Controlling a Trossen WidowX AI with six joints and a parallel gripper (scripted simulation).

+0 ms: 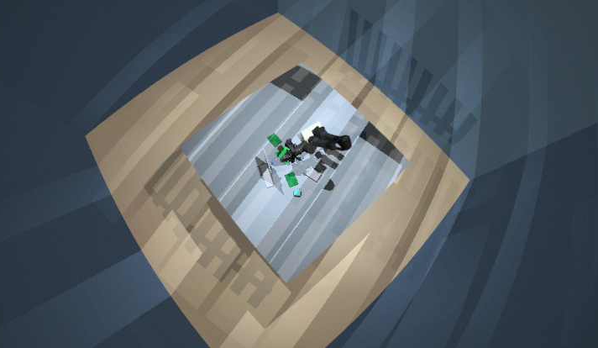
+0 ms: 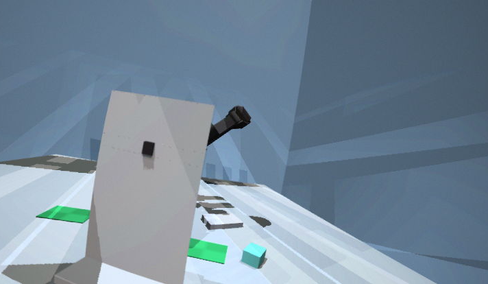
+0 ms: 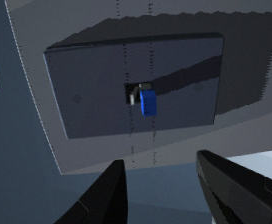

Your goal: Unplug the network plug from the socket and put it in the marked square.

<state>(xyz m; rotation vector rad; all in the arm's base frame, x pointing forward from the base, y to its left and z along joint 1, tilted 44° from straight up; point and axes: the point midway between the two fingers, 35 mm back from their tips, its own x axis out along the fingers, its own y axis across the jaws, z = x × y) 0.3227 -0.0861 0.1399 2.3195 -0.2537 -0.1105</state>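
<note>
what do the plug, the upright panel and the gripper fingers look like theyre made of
Plug: looks like glossy blue plastic, going by its saturated, even colour, though it is small in the wrist view.
Upright panel: flat matte grey with no shine; painted board or plastic, hard to tell which.
Fingers: black with a soft sheen along the edges, probably moulded plastic or coated metal.

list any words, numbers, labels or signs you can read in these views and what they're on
None: no readable text in any view.
Upright grey panel: blank, only faint dotted lines.
Dark plate on the panel around the small blue plug: no lettering.
Green flat squares, cyan cube, black gripper: unmarked.
</note>
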